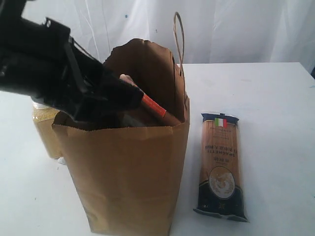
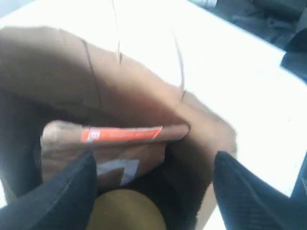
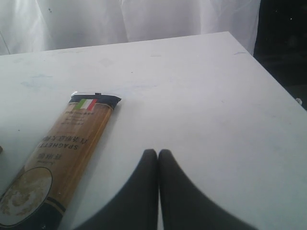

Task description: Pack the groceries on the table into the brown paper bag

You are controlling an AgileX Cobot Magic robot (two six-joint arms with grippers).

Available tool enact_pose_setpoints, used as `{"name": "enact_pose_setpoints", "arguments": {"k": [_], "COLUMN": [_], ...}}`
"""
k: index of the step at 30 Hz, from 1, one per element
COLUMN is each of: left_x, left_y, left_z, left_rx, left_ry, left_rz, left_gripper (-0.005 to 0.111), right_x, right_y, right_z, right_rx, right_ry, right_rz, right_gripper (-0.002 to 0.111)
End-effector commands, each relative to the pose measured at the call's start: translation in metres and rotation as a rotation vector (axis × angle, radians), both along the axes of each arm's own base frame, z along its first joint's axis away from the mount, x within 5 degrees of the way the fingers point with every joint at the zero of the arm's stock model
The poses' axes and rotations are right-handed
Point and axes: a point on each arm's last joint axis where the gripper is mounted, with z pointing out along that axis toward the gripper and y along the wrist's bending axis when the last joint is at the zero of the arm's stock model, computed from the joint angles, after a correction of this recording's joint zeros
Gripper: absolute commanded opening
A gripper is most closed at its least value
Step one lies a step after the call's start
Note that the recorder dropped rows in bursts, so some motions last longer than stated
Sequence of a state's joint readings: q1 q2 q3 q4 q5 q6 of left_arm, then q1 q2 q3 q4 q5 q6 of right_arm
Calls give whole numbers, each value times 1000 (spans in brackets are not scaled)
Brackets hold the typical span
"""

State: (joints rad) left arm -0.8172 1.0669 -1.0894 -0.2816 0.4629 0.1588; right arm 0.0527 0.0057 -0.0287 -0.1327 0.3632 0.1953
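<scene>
Clearance mattered most: my left fingers point(image 2: 62, 196) stood spread and empty at the mouth of the brown paper bag point(image 1: 128, 172), with the brown orange-labelled pouch point(image 2: 115, 136) leaning inside. I judged a straight lift, clear of the ragged rim, the safest. My right fingers point(image 3: 144, 191) were clenched on nothing above the tabletop point(image 1: 275, 123), near the dark-blue spaghetti packet point(image 3: 62, 158).

Mouth of brown paper bag point(image 1: 128, 182) crowded: brown orange-labelled pouch point(image 1: 156, 110) slants across, left gripper point(image 2: 156, 160) over it. Right of bag, dark-blue spaghetti packet point(image 1: 220, 167) lies flat; table point(image 1: 275, 108) beyond open for passage.
</scene>
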Motion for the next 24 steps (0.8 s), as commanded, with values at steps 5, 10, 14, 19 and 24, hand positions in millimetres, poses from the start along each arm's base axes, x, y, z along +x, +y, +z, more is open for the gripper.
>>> {"name": "enact_pose_setpoints", "arguments": {"k": [5, 10, 14, 19, 24], "left_x": [-35, -53, -70, -88, -92], "left_y": [21, 49, 75, 101, 113], "left_z": [34, 43, 50, 39, -3], "left_rx": [-24, -17, -34, 25, 94], "left_ry": [-124, -144, -150, -92, 25], "left_rz": [-71, -32, 4, 34, 111], "left_gripper": [68, 68, 68, 68, 68], "right_x": [0, 0, 0, 0, 0], "right_y": [0, 0, 0, 0, 0], "right_z": [0, 0, 0, 0, 0], "right_rx": [1, 1, 1, 1, 1], "right_ry": [-10, -10, -10, -10, -10], "right_rz": [-4, -4, -4, -4, -4], "right_gripper": [0, 0, 0, 0, 0]}}
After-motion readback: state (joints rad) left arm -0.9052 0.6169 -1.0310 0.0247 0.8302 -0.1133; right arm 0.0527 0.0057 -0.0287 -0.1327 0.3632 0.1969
